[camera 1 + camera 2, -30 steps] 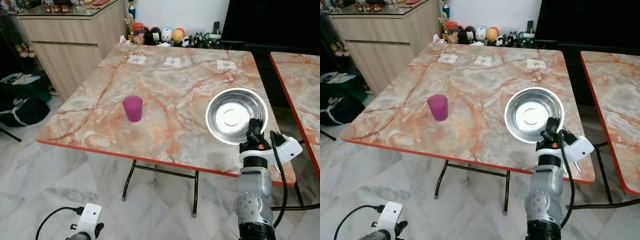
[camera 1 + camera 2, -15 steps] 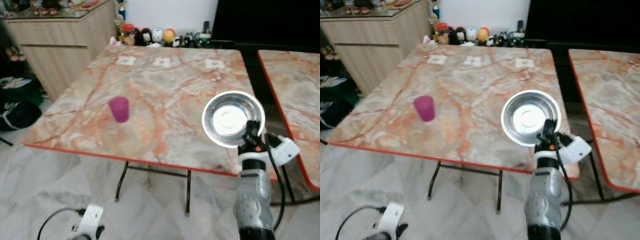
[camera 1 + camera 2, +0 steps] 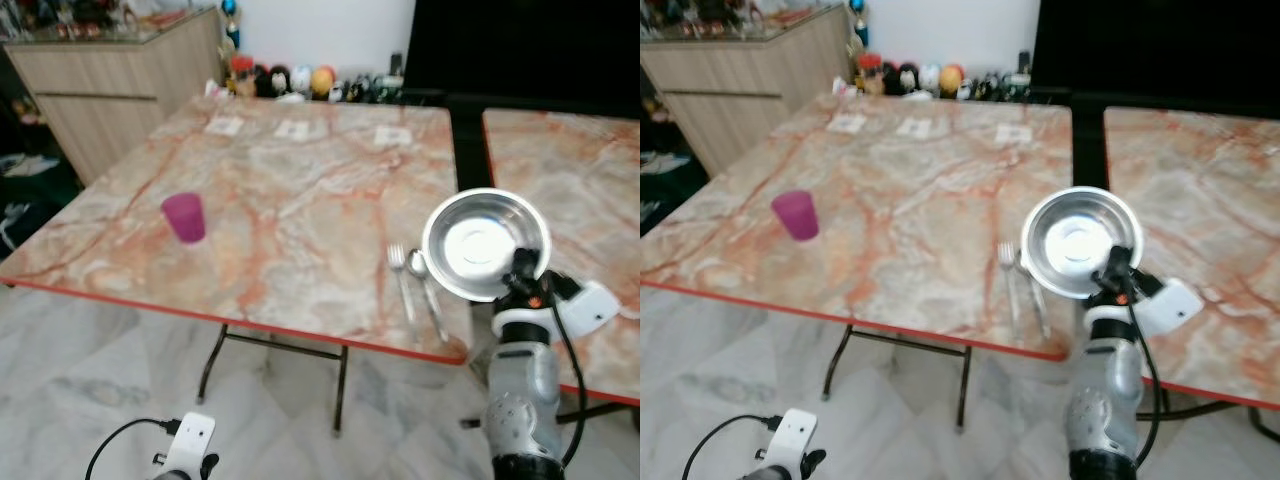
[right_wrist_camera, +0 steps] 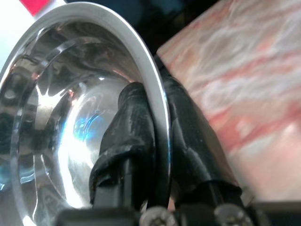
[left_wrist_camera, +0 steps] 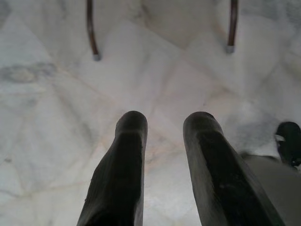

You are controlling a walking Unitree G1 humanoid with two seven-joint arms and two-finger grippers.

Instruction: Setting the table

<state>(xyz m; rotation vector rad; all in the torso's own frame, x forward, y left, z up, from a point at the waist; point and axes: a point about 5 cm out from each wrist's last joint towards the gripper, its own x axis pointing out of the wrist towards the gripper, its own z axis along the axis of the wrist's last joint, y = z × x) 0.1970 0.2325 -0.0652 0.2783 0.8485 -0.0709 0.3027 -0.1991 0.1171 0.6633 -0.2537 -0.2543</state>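
Steel bowl (image 3: 485, 246) is pinched by its near rim in my right end effector (image 4: 157, 155), one finger inside the rim and one outside, and it is held up in front of the worktop's near right corner, not resting on the surface. Compared with a second ago the head camera has swung right: the worktop (image 3: 300, 200) now sits further left in view, and a fork (image 3: 402, 280) and spoon (image 3: 424, 285) have come into sight lying side by side near the front edge, just left of the bowl. I judge this to be the place setting, but the bowl is moving away from it and most likely belongs on the other worktop to the right. My left end effector (image 5: 164, 165) hangs idle low over the floor, fingers spread and gripping nothing. Further in, a purple cup (image 3: 184, 217) stands upright on the left part of the worktop, well apart from the cutlery. Three paper slips (image 3: 292, 129) lie along the far edge, with a row of small figurines (image 3: 290, 82) behind them. A second worktop (image 3: 560, 180) stands to the right across a dark gap.
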